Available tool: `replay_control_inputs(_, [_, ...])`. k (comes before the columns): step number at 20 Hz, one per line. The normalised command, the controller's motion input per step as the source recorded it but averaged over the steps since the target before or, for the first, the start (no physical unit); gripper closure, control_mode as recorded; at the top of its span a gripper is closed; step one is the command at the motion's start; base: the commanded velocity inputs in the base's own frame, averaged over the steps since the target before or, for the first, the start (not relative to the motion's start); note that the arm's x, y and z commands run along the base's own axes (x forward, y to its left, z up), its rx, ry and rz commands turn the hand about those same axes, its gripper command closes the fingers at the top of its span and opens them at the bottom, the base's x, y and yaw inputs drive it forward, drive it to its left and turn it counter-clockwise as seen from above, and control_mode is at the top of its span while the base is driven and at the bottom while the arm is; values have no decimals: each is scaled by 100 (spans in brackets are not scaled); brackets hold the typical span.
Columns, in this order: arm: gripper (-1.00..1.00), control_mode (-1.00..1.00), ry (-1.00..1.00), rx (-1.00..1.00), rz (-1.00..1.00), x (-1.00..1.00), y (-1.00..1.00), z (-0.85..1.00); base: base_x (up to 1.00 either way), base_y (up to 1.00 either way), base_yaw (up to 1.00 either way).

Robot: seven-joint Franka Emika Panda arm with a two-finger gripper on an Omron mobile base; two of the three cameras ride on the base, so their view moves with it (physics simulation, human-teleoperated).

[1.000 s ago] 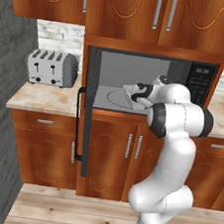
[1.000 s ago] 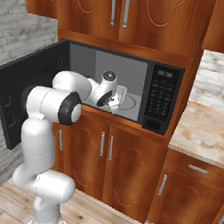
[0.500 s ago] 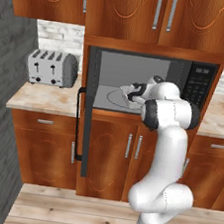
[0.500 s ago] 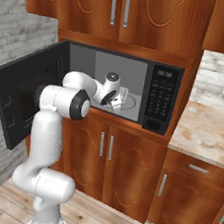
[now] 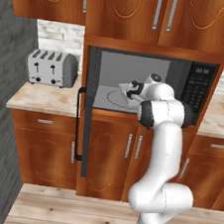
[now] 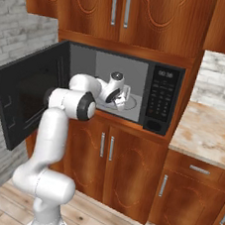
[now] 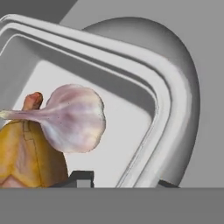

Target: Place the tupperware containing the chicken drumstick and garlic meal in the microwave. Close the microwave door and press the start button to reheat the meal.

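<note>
one tupperware [image 7: 173,100] rim between pincer [image 7: 118,178] tips.

The microwave [image 5: 147,83] sits built in under the upper cabinets [image 5: 147,13] and over the lower cabinets [image 5: 123,155]; its microwave door [image 6: 26,99] stands swung out to the left. The tupperware [image 7: 166,100] lies on the turntable [image 5: 113,98] inside, holding the chicken drumstick and garlic meal [image 7: 52,131]; the toaster [image 5: 52,68] stands on the counter [image 5: 40,99] to the left.
</note>
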Motion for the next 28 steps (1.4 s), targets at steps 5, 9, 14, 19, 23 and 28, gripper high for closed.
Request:
replay_control_inputs(5, [-100,-100,-1,-2,0,-9,0,-30,0,0,0])
replay_control_inputs(9, [-100,-100,-15,-4,0,-51,0,2,0,0,0])
replay_control_inputs(14, [-100,-100,-22,-8,0,-96,6,16,0,0,0])
replay_control_inputs(19, [-100,-100,-5,-15,5,-100,17,39,0,0,0])
replay_control_inputs(23, [-100,-100,-2,-22,17,-100,9,83,0,0,0])
replay_control_inputs(28, [-100,-100,0,-23,21,-100,16,99,0,0,0])
